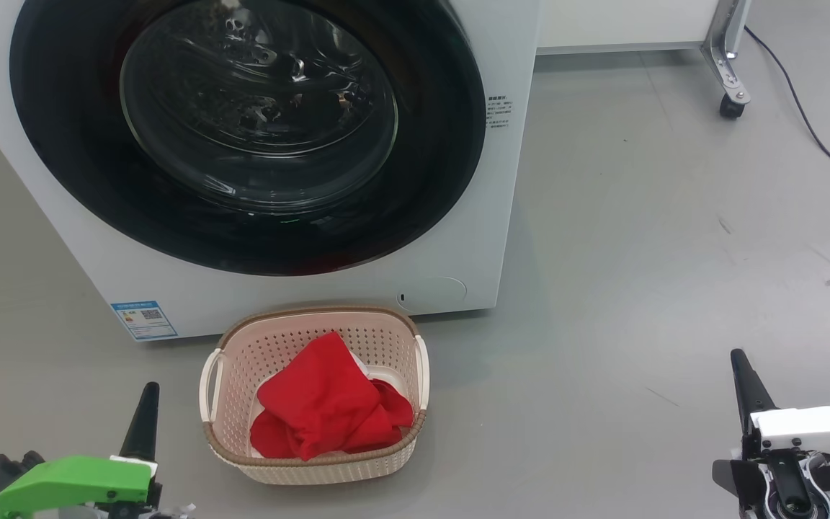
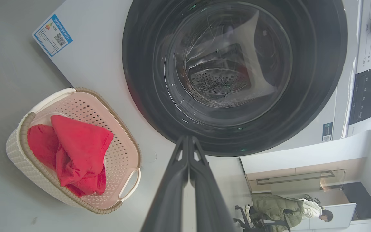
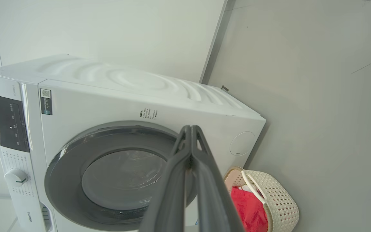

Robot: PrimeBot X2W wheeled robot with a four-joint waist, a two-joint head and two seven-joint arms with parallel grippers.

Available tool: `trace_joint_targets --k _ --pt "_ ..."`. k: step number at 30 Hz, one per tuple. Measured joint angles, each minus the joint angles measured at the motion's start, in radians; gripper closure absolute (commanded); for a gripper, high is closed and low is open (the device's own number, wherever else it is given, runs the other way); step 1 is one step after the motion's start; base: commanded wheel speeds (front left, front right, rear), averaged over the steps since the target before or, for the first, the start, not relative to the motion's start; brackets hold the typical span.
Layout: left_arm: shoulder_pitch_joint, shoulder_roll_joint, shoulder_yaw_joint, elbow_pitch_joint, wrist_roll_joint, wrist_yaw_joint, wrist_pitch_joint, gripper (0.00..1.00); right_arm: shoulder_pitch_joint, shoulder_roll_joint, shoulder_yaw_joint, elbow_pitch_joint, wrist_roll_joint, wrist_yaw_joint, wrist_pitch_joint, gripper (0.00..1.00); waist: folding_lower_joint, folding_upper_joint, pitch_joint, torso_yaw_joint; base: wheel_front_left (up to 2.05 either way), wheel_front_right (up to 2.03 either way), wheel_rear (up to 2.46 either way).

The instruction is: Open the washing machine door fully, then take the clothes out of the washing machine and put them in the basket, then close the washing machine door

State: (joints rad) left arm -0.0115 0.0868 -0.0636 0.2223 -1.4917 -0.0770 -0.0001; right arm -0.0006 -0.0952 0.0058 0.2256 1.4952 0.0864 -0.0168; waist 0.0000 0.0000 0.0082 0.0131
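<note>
Clothes [image 1: 328, 407] lie in the basket [image 1: 328, 468], between both arms' jaws (each pressed together).

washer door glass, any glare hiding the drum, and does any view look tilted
Head view: bright reflections streak the door glass, interior barely readable. Left wrist view: a pale reflection crosses it, yet the drum holes show through. Right wrist view: glass reads flat grey; the washer sits tilted in frame.

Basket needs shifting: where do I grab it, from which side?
I'd take the basket by its white handle on the robot's left, coming down from above with the left pincer. The handle loops clear of the wall, leaving a gap for a finger, and the clothes lie away from it.
</note>
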Motion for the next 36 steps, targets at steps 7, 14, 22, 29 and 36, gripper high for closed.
trace_joint_targets --k 7,14,22,29,36 --pt "-0.011 0.002 0.025 0.012 -0.095 -0.017 0.017 1.00 -0.020 -0.003 -0.015 0.010 0.095 0.010 0.018 1.00 0.0000 0.0000 -0.002 -0.007 0.00 0.00 0.00" --pt "-0.020 0.003 0.041 0.023 -0.171 -0.033 0.027 1.00 -0.037 -0.008 -0.029 0.019 0.178 0.020 0.034 1.00 0.0000 0.0000 -0.004 -0.012 0.00 0.00 0.00" --pt "-0.030 0.003 0.049 0.029 -0.181 -0.035 0.034 1.00 -0.040 -0.010 -0.032 0.026 0.193 0.026 0.038 1.00 0.0000 0.0000 -0.004 -0.013 0.00 0.00 0.00" --pt "-0.030 0.003 0.051 0.032 -0.181 -0.035 0.034 1.00 -0.043 -0.010 -0.032 0.030 0.193 0.026 0.040 1.00 0.0000 0.0000 -0.005 -0.013 0.00 0.00 0.00" --pt "-0.031 0.003 0.051 0.036 -0.181 -0.040 0.034 1.00 -0.044 -0.010 -0.033 0.035 0.193 0.027 0.040 1.00 0.0000 0.0000 -0.005 -0.013 0.00 0.00 0.00"
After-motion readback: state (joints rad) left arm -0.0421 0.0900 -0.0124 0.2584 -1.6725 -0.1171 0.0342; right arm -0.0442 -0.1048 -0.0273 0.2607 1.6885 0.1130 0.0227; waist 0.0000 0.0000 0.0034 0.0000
